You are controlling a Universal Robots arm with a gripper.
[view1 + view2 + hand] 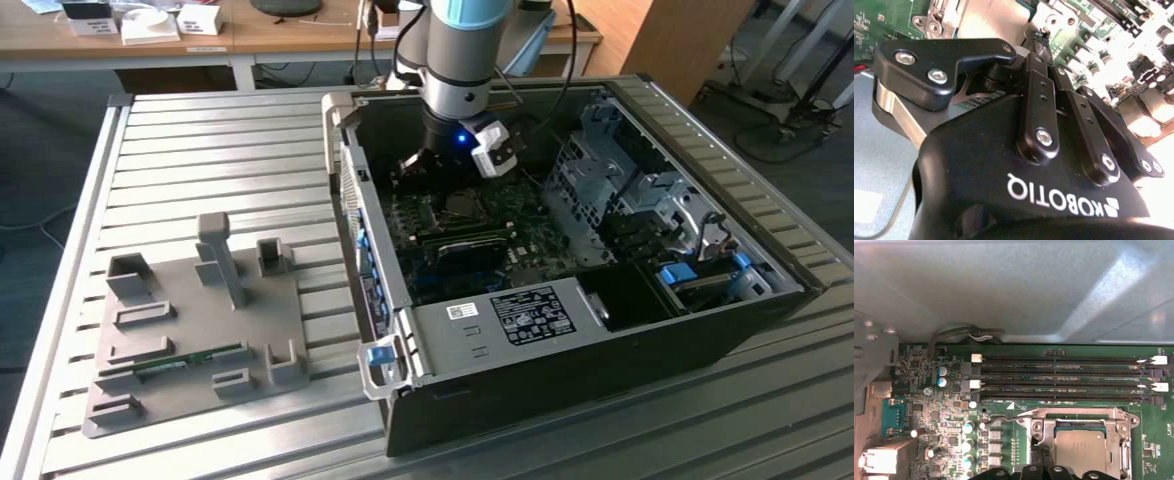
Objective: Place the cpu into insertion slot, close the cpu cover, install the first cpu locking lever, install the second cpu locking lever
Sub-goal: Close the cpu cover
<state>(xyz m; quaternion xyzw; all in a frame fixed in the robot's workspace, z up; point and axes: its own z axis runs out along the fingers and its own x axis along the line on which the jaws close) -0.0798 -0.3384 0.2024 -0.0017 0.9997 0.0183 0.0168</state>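
Observation:
The cpu (1081, 450), a flat silvery square, lies in the insertion slot (1079, 426) on the green board. The cpu cover (1074, 416), a silvery frame, lies down flat around it. A thin wire locking lever (1004, 416) sticks out from the cover's corner, over the board. My gripper (1038, 460) stands at the cover's edge beside the cpu with its fingers together and nothing between them. In the second wrist view the gripper (1038, 36) tapers to a point just beside the cpu (989, 17). In the exterior view the gripper (430, 172) hangs inside the open computer case, just above the slot (465, 205).
Long black memory slots (1064, 375) run beside the socket, and the grey case wall (1004, 290) rises behind them. A grey drive cage (621, 190) and a power supply (534, 315) crowd the case. A grey fixture plate (187, 320) lies on the slatted table.

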